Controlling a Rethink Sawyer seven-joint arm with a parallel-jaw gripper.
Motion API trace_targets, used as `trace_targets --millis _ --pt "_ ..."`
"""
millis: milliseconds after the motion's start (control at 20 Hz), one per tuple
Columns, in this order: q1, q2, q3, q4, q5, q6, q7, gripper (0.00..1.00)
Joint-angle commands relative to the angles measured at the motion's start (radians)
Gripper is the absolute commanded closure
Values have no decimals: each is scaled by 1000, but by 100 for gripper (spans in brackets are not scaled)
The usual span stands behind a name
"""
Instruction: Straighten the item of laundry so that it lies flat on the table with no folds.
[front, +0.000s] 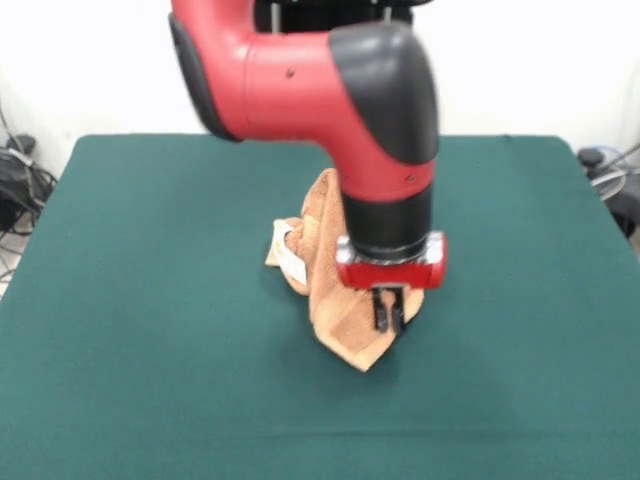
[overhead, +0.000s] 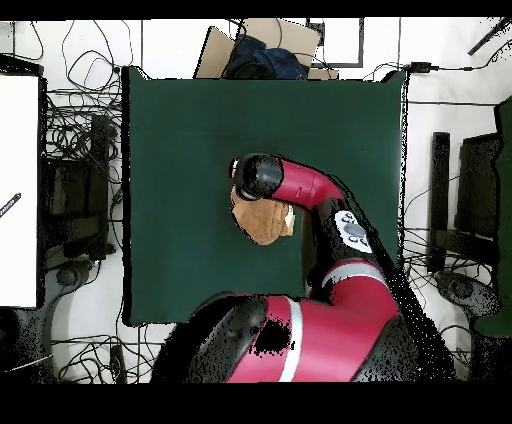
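The towel (front: 335, 300) is seen bunched and folded near the middle of the green surface (front: 120, 300), its white label (front: 287, 255) turned outward. The hand (front: 389, 312) is lowered onto the towel's near corner; its grip cannot be told.
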Motion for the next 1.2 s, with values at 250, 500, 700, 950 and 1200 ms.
trace_targets --millis 250,500,700,950,1200 --pt "48 -216 6 178 32 118 159 100" --pt "0 -225 79 206 68 129 125 100" --pt "-18 -225 109 227 85 102 120 100" --pt "-17 -283 113 272 102 83 141 100" --pt "-6 -337 102 287 126 120 147 100"
